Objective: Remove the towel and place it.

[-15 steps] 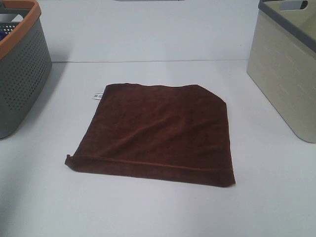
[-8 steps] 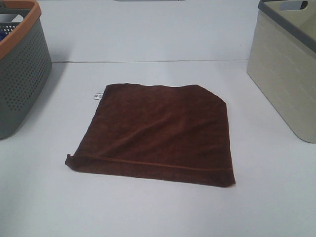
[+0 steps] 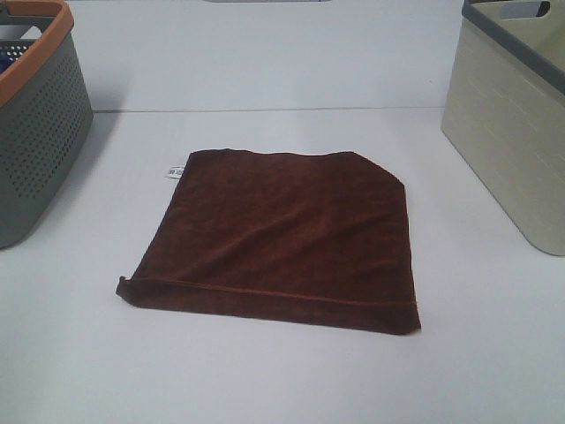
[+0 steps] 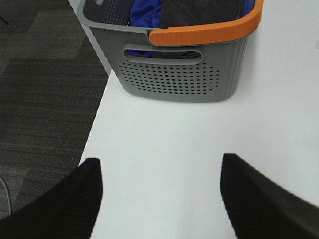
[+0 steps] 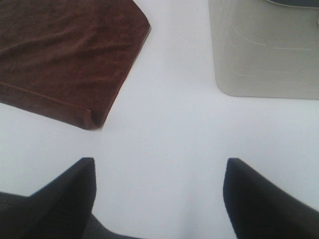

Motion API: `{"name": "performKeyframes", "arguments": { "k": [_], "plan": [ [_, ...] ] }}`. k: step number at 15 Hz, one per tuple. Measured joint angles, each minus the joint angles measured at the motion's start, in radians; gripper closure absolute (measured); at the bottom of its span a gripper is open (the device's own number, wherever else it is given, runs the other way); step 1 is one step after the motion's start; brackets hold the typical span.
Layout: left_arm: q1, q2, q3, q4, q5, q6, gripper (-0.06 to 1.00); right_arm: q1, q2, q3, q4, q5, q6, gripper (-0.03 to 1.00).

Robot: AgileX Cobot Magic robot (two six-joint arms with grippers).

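Observation:
The towel (image 3: 282, 234) is a dark reddish-brown cloth lying flat in the middle of the white table (image 3: 265, 371), with a small white tag (image 3: 174, 170) at its far left corner. Its near right corner also shows in the right wrist view (image 5: 65, 55). Neither gripper shows in the exterior high view. My left gripper (image 4: 162, 172) is open and empty above the table's left edge, in front of the grey basket. My right gripper (image 5: 158, 172) is open and empty above bare table, between the towel's corner and the beige basket.
A grey perforated basket with an orange rim (image 3: 40, 115) stands at the far left; in the left wrist view (image 4: 174, 74) it holds blue and dark cloth. A beige basket with a grey rim (image 3: 516, 132) stands at the far right. Dark carpet floor (image 4: 45, 89) lies beyond the table's left edge.

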Motion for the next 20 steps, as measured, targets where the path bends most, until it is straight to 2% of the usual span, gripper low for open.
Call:
{"name": "performKeyframes", "arguments": {
  "k": [4,8,10,12,15,20],
  "plan": [
    [-0.013,-0.113,0.027,-0.063,-0.001,0.039,0.29,0.081,-0.033,0.0,-0.021,-0.008,0.0,0.34],
    [-0.096,-0.151,0.029,-0.086,0.015,0.088,0.29,0.087,-0.093,0.0,-0.036,0.032,0.021,0.34],
    [-0.099,-0.226,0.03,-0.086,0.023,0.092,0.29,0.087,-0.116,0.0,-0.035,0.105,0.022,0.34],
    [-0.099,-0.286,0.03,-0.085,0.045,0.092,0.29,0.091,-0.127,0.0,-0.029,0.117,0.022,0.34],
    [-0.099,-0.374,0.057,-0.093,0.095,0.093,0.29,0.144,-0.177,-0.001,-0.049,0.12,0.027,0.34],
    [-0.099,-0.407,0.103,-0.159,0.129,0.093,0.29,0.145,-0.277,-0.002,-0.106,0.158,0.074,0.34]
  ]
}}
